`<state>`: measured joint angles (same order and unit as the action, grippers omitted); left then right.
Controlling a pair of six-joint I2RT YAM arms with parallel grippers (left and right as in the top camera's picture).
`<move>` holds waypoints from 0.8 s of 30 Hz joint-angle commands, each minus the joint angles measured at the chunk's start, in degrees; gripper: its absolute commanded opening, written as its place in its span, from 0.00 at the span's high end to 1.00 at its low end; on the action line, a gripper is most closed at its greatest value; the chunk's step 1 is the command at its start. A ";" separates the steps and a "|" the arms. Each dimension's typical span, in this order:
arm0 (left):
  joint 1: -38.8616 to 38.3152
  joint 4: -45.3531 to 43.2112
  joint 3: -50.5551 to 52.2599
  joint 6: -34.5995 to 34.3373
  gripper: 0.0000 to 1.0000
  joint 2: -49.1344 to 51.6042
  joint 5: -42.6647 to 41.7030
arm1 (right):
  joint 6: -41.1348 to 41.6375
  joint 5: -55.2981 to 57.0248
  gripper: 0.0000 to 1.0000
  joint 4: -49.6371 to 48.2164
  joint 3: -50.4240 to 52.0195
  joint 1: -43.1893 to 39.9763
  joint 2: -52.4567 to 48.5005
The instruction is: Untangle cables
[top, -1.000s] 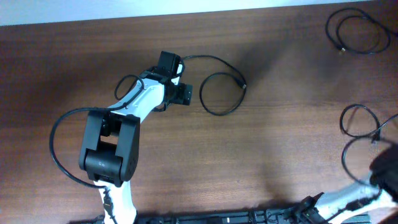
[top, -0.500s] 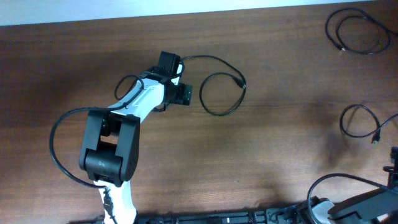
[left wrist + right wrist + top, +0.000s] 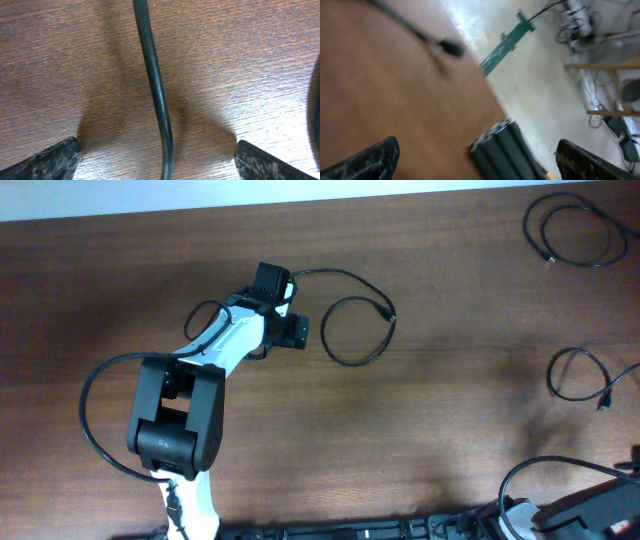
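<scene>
**At centre-left, one cord straddled, two lying free**

Left of centre, the left gripper [image 3: 157, 152] sits low over the table [image 3: 450, 430] with its jaws spread. The first cable [image 3: 150, 65] runs between the fingers untouched, and I judge the gripper is placed to pinch it near its end. Its loop lies just right of the arm. At far right the second cable [image 3: 546, 256] coils alone, and the third cable [image 3: 551, 377] lies nearer, well apart. At the near right edge, the right gripper [image 3: 480, 160] hangs spread and empty.
</scene>
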<state>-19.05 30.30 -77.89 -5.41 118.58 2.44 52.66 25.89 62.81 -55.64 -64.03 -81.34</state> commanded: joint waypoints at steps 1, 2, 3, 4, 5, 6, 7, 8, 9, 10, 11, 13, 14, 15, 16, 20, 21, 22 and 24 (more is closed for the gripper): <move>0.31 1.44 2.84 -0.33 0.01 4.68 -1.14 | -18.01 -7.80 0.01 -7.61 0.07 7.26 -0.02; 0.31 1.44 2.84 -0.33 0.01 4.68 -1.11 | -26.10 -10.75 0.04 -12.83 0.07 9.51 -0.04; 0.31 1.44 2.84 -0.33 0.01 4.68 -1.14 | -33.46 -9.77 0.13 -18.01 0.07 10.93 -0.04; 0.31 1.44 2.84 -0.33 0.01 4.68 -1.11 | -38.84 -9.66 0.14 -21.57 -0.33 10.88 -0.04; 0.31 1.44 2.84 -0.33 0.01 4.68 -1.14 | -40.54 -11.89 0.17 -24.44 -1.46 10.23 -0.04; 0.31 1.44 2.84 -0.33 0.01 4.68 -1.11 | -46.12 -13.77 0.17 -27.52 -1.77 10.23 -0.04; 0.31 1.44 2.84 -0.33 0.01 4.68 -1.14 | -61.22 -15.67 0.16 -30.67 -2.54 10.47 -0.15; 0.31 1.44 2.84 -0.33 0.01 4.68 -1.11 | -68.30 -15.72 0.11 -30.99 -3.43 10.45 -0.59; 0.31 1.44 2.84 -0.33 0.01 4.68 -1.14 | -73.85 -16.20 0.03 -31.21 -4.28 10.45 -1.29; 0.31 1.44 2.84 -0.33 0.01 4.68 -1.14 | -82.29 -16.22 0.00 -30.34 -5.90 10.43 -2.34; 0.31 1.44 2.84 -0.33 0.01 4.68 -1.11 | -87.38 -16.04 0.01 -30.08 -6.69 9.99 -3.08; 0.31 1.44 2.84 -0.33 0.01 4.68 -1.14 | -94.88 -13.42 0.02 -31.28 -6.97 9.16 -5.14; 0.31 1.44 2.84 -0.33 0.01 4.68 -1.11 | -96.96 -11.50 0.01 -32.98 -6.99 8.50 -7.21; 0.31 1.44 2.84 -0.33 0.01 4.68 -1.14 | -98.53 -10.84 0.01 -35.10 -6.99 7.63 -10.12; 0.31 1.44 2.84 -0.33 0.01 4.68 -1.11 | -99.16 -10.78 0.01 -36.98 -7.02 6.97 -13.05; 0.31 1.44 2.84 -0.33 0.01 4.68 -1.11 | -105.22 -7.56 0.06 -40.15 -12.74 6.86 -20.61; 0.31 1.44 2.84 -0.33 0.01 4.68 -1.14 | -105.18 -7.63 0.08 -41.62 -13.07 7.04 -21.03; 0.31 1.44 2.84 -0.33 0.01 4.68 -1.11 | -105.18 -7.67 0.09 -43.71 -13.09 7.52 -21.05; 0.31 1.46 2.84 -0.33 0.01 4.68 -1.11 | -105.13 -12.15 0.08 -45.90 -13.09 8.59 -21.05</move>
<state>-19.05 30.30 -77.91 -5.41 118.58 2.44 -51.64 17.30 18.00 -67.51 -56.77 -102.08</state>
